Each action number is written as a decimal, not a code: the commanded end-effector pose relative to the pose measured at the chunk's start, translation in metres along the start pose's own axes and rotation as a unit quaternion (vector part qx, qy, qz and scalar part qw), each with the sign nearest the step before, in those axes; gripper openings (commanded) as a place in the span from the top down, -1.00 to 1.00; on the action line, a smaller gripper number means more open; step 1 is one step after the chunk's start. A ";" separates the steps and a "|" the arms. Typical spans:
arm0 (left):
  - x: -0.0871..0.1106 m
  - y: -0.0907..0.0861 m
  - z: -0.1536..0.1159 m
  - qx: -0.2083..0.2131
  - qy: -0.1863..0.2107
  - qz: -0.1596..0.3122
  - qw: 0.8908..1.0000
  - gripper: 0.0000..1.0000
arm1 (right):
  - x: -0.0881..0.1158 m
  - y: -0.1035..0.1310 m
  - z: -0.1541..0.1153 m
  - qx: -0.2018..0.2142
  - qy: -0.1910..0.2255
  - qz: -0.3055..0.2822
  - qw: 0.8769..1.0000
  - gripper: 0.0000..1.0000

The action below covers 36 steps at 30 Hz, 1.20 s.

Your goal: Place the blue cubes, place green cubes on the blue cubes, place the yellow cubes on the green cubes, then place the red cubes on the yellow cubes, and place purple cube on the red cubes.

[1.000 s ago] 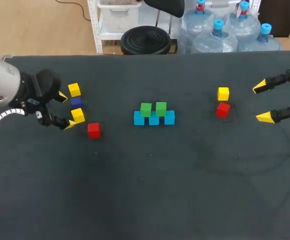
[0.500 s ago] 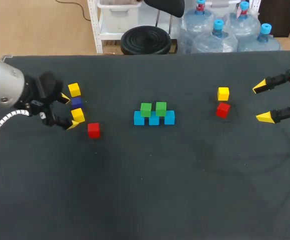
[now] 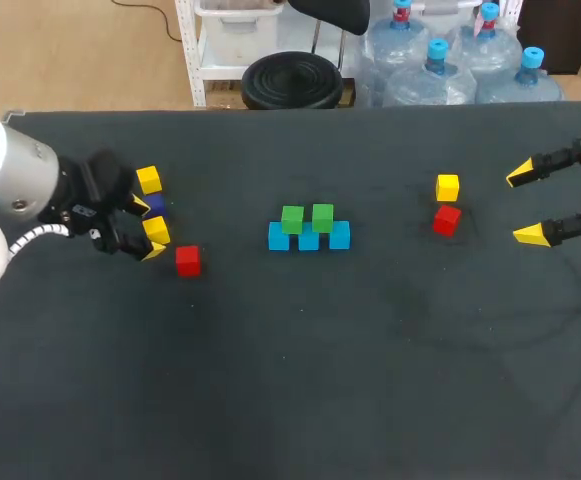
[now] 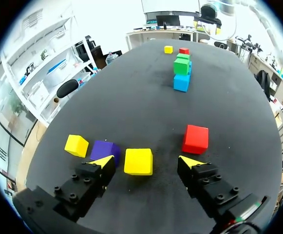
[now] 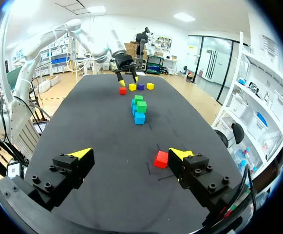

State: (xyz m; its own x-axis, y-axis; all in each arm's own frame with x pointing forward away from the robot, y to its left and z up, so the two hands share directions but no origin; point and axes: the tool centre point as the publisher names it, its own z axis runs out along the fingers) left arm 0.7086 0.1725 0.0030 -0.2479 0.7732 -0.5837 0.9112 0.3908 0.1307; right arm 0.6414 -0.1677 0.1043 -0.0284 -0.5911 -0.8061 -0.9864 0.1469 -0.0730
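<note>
Yellow cube [image 4: 138,161] lies on the dark bench [image 3: 300,380] between the 2 spread fingers of the left gripper [image 4: 147,160]. It is nearer to the finger on the side of the purple cube [image 4: 105,150]. There is a narrow gap to that finger and a wide gap to the other one, so the fingers do not pinch it. The purple cube stands just beside this finger tip, on its outer side, and a second yellow cube [image 4: 77,145] is next to the purple one. A red cube [image 4: 196,139] lies just ahead of the other finger.

In the middle of the bench 3 blue cubes [image 3: 309,239] stand in a row, slightly apart, with 2 green cubes [image 3: 307,217] on top of them.

The right gripper [image 3: 526,205] is near the right edge of the bench, its fingers wide apart and holding nothing. A third yellow cube [image 3: 447,187] and a second red cube [image 3: 447,219] lie close together between it and the blue row, apart from its fingers.
</note>
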 end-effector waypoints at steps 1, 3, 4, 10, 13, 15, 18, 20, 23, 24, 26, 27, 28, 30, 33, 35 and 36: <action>0.003 0.002 0.005 0.002 -0.005 0.000 1.000 -0.58 | 0.000 0.000 0.001 0.000 -0.001 0.000 1.000 -1.00; 0.004 0.003 0.006 0.003 -0.005 0.000 1.000 -0.52 | 0.000 0.000 0.001 0.000 -0.001 0.000 1.000 -1.00; 0.004 0.003 0.006 0.003 -0.006 0.000 1.000 -0.34 | 0.000 0.000 0.001 0.000 -0.001 0.000 1.000 -1.00; 0.007 0.006 0.006 0.001 -0.004 -0.002 1.000 0.04 | 0.000 0.000 0.001 0.000 -0.001 0.000 1.000 -1.00; 0.007 0.007 0.007 0.001 -0.004 -0.005 1.000 0.07 | 0.000 0.000 0.001 0.000 -0.001 0.000 1.000 -1.00; 0.007 0.007 0.008 0.001 -0.004 -0.006 1.000 0.10 | 0.000 0.000 0.001 0.000 -0.001 0.000 1.000 -1.00; 0.007 0.007 0.008 0.001 -0.004 -0.008 1.000 0.17 | 0.000 0.000 0.001 0.000 -0.001 0.000 1.000 -1.00; 0.007 0.007 0.009 0.001 -0.004 -0.010 1.000 0.32 | 0.000 0.000 0.001 0.000 -0.001 0.000 1.000 -1.00; 0.006 0.007 0.007 -0.001 -0.003 -0.012 1.000 0.51 | 0.000 0.000 0.001 0.000 -0.001 0.000 1.000 -1.00; 0.005 0.007 0.006 -0.001 -0.003 -0.011 1.000 0.58 | 0.000 0.000 0.001 0.000 -0.001 0.000 1.000 -1.00; 0.003 0.007 0.003 -0.003 -0.003 -0.011 1.000 0.78 | 0.000 0.000 0.001 0.000 -0.001 0.000 1.000 -1.00; 0.002 0.006 0.002 -0.004 -0.003 -0.011 1.000 0.86 | 0.000 0.000 0.001 0.000 -0.001 0.000 1.000 -1.00; 0.001 0.006 0.001 -0.004 -0.003 -0.011 1.000 0.92 | 0.000 0.000 0.001 0.000 -0.001 0.000 1.000 -1.00; -0.002 0.005 -0.002 -0.006 -0.003 -0.009 1.000 1.00 | 0.000 0.000 0.001 0.000 -0.001 0.000 1.000 -1.00; -0.008 0.003 -0.008 -0.007 -0.004 -0.005 1.000 1.00 | 0.000 0.000 0.001 0.000 -0.001 0.000 1.000 -1.00; -0.015 0.001 -0.012 -0.005 -0.006 0.001 1.000 1.00 | 0.000 0.000 0.001 0.000 -0.001 0.000 1.000 -1.00; -0.018 0.000 -0.014 -0.004 -0.007 0.004 1.000 1.00 | 0.000 0.000 0.001 0.000 -0.001 0.000 1.000 -1.00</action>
State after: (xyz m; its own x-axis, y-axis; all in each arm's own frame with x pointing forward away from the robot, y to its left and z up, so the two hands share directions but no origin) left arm 0.7136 0.1665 0.0154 -0.2381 0.7669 -0.5959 0.9088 0.3924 0.1419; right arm 0.6414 -0.1677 0.1043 -0.0284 -0.5911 -0.8061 -0.9865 0.1469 -0.0730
